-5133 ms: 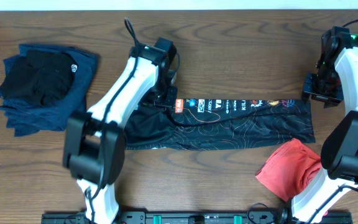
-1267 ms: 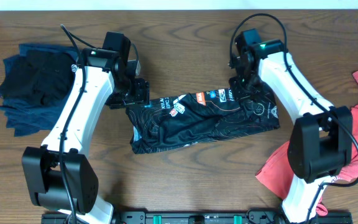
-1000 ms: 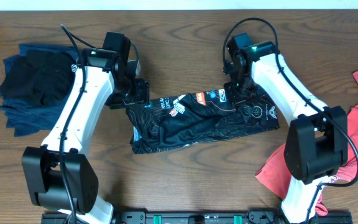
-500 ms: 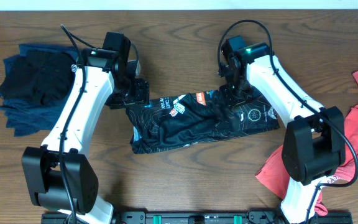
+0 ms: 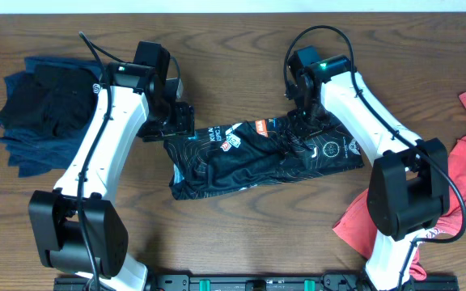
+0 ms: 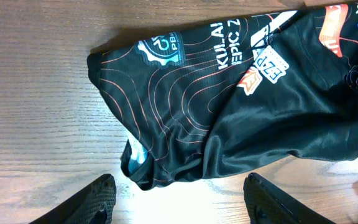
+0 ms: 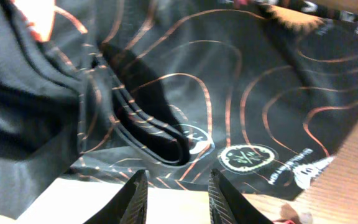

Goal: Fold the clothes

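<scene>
Black shirt (image 5: 257, 158) lies crumpled lengthwise at mid-worktop (image 5: 249, 234). Left claw (image 6: 179, 183) released, spread wide, at the shirt's left end. Right claw (image 7: 176, 180) narrowly parted over the shirt's right half, grasping nothing.

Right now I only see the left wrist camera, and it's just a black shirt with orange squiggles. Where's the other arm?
Observer: The right gripper is down over the shirt, near its top edge, right of the middle.
Operator: Is it pinching it?
Observer: No. The right wrist view shows its fingers apart, just short of a bunched fold.
Operator: Are there more clothes?
Observer: Yes, a navy and black pile lies at the far left of the table.
</scene>
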You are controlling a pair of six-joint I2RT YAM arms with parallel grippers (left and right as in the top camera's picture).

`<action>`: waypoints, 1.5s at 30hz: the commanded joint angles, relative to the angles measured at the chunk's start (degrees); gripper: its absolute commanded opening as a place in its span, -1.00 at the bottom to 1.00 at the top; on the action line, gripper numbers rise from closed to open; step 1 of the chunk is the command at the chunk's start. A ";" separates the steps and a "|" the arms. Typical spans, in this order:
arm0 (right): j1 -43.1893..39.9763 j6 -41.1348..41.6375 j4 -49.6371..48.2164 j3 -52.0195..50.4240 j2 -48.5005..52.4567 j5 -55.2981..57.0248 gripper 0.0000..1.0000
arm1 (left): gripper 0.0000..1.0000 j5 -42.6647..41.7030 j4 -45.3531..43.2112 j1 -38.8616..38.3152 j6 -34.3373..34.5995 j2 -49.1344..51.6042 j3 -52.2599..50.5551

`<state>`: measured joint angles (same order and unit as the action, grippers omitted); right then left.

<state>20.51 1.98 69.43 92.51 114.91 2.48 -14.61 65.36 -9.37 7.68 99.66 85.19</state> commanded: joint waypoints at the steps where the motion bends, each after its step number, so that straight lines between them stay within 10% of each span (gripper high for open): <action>1: 0.50 7.08 -0.04 0.42 0.55 6.82 -0.39 | 0.36 0.74 0.17 0.35 -0.11 -0.33 0.11; 18: 0.57 9.70 -9.01 -11.47 0.55 3.69 -0.42 | 0.36 0.74 0.55 0.37 -0.13 -0.33 0.11; 26: 1.70 -10.67 -5.92 -11.63 0.48 -19.52 -0.42 | 0.36 0.74 0.59 0.37 -0.13 -0.33 0.11; 41: 2.27 -4.55 -8.61 -11.58 0.48 -11.06 -0.55 | 0.36 0.74 0.57 0.35 -0.11 -0.33 0.11; 45: 2.91 -4.13 -8.55 -11.69 0.48 -9.53 -0.98 | 0.36 0.72 0.59 0.35 -0.11 -0.33 0.11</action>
<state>22.46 -3.36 60.80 80.97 114.91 -8.95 -14.61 65.63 -9.37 7.68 99.66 85.19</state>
